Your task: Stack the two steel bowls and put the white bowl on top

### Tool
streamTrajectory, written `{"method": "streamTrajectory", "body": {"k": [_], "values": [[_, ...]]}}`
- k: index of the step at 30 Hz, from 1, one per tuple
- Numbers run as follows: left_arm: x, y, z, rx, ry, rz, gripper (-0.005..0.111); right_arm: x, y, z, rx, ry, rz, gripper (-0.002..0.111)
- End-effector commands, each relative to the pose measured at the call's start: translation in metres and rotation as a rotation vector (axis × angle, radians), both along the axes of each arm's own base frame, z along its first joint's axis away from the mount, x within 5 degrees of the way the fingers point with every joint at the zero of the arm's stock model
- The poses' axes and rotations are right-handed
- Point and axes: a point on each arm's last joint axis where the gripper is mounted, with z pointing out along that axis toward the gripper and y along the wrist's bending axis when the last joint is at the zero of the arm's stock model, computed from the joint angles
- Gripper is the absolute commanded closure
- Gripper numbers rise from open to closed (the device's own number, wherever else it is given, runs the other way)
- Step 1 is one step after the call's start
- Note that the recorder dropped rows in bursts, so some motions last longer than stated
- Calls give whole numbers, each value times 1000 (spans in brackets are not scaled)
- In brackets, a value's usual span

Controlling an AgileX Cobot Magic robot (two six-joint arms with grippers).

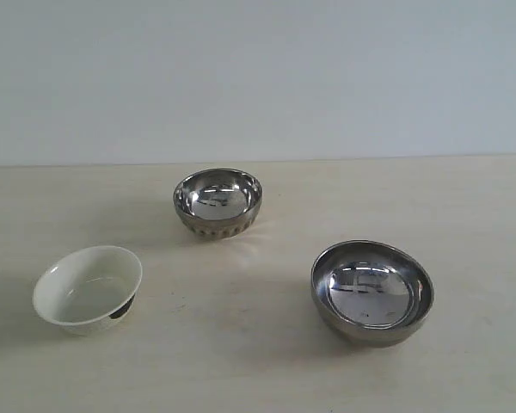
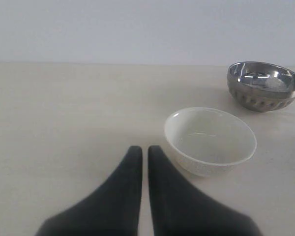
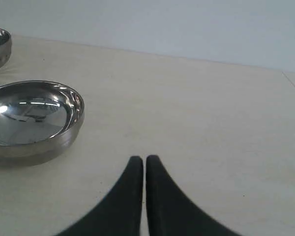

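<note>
Ribbed steel bowl [image 1: 217, 203] sits upright at far centre of the table [image 1: 258, 379]. The wide steel bowl [image 1: 371, 292] is at near right, well apart from it. The white bowl [image 1: 88, 290] is at near left, dark mark on its near side. All three are empty and none touch. Nothing is stacked yet, so this is judged the opening step. Left gripper [image 2: 144, 150] is near the white bowl, fingers drawn narrow to a thin slit, holding nothing. Right gripper [image 3: 144, 160] is likewise narrow and empty, near the wide steel bowl. Neither arm shows in the exterior view. Next move, as I read it: one gripper must spread its fingers, take the ribbed steel bowl by its rim and set it inside the wide one, smaller into larger. The rim looks thin and slick, so the grip may slip.
</note>
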Motion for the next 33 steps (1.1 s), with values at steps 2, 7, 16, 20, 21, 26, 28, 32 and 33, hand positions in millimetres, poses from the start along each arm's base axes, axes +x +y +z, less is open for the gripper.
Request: {"method": "streamTrajectory", "body": {"k": [2, 7, 16, 20, 21, 26, 28, 32, 33], "values": [[0, 0, 0, -5, -7, -3, 103, 0, 0, 1, -3, -12, -2, 108], [0, 0, 0, -5, -7, -3, 103, 1, 0, 5, -18, -59, 4, 108], [0, 0, 0, -5, -7, -3, 103, -1, 2, 46, 28, -508, 26, 108], [0, 0, 0, -5, -7, -3, 103, -6, 3, 61, 60, -681, 37, 108], [0, 0, 0, -5, -7, -3, 103, -8, 3, 65, 89, -733, 43, 108], [0, 0, 0, -5, -7, -3, 103, -23, 3, 86, 327, -984, 121, 108], [0, 0, 0, -5, -7, -3, 103, -31, 3, 93, 485, -1067, 190, 108], [0, 0, 0, -5, -7, -3, 103, -28, 5, 102, 585, -946, 216, 108], [0, 0, 0, -5, -7, -3, 103, -26, 7, 107, 539, -879, 208, 108]]}}
